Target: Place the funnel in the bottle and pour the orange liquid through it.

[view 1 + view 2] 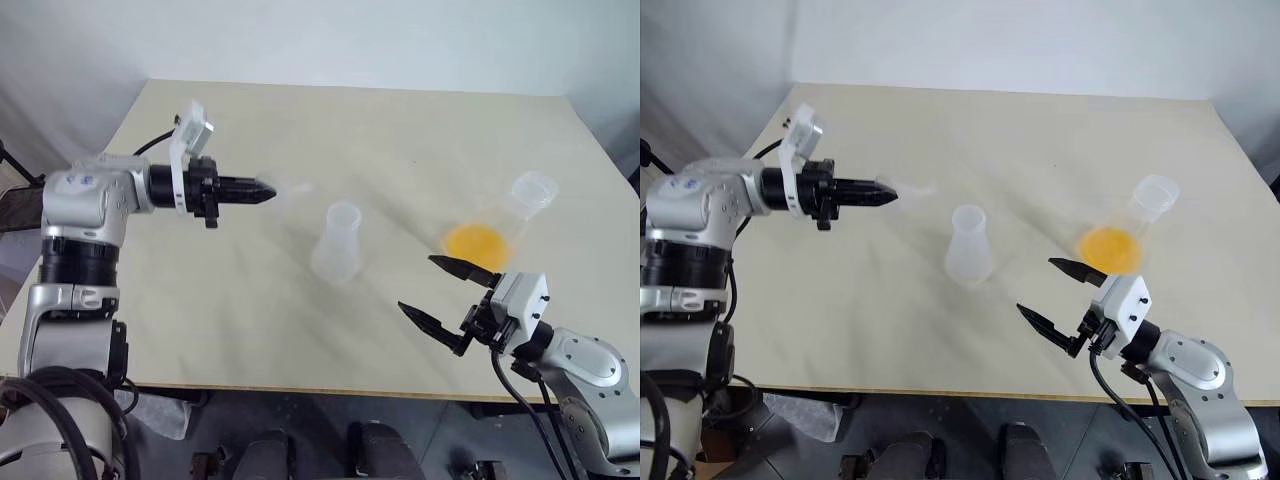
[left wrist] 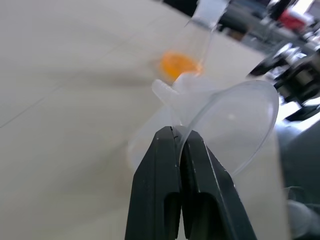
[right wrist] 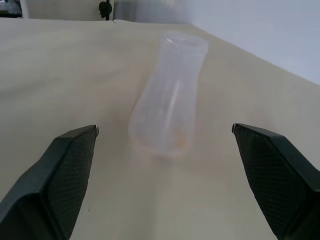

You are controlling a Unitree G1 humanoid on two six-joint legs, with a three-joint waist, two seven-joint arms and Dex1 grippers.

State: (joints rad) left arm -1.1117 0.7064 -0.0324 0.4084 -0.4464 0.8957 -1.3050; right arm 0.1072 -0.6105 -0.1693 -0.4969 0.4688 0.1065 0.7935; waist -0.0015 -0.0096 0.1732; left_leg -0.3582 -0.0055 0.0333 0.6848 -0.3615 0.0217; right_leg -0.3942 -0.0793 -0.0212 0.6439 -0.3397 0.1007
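Left pincer (image 1: pixel 268 193) clamped on the funnel (image 2: pixel 225 120), raised at left of frame.
Bottle (image 1: pixel 338 242) stands mid-tabletop (image 1: pixel 400 130); orange liquid (image 1: pixel 477 241) at right, beside the right pincer (image 1: pixel 434 291), fingers apart.

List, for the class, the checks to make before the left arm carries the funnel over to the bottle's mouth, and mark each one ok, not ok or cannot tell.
1. Left gripper shut on the funnel: ok.
2. Funnel clear of the table: ok.
3. Bottle upright, mouth uncovered: ok.
4. Funnel stem pointing down towards the bottle: not ok, it lies sideways.
5. Right gripper open and holding nothing: ok.
6. Flask with the orange liquid standing apart from the bottle: ok.
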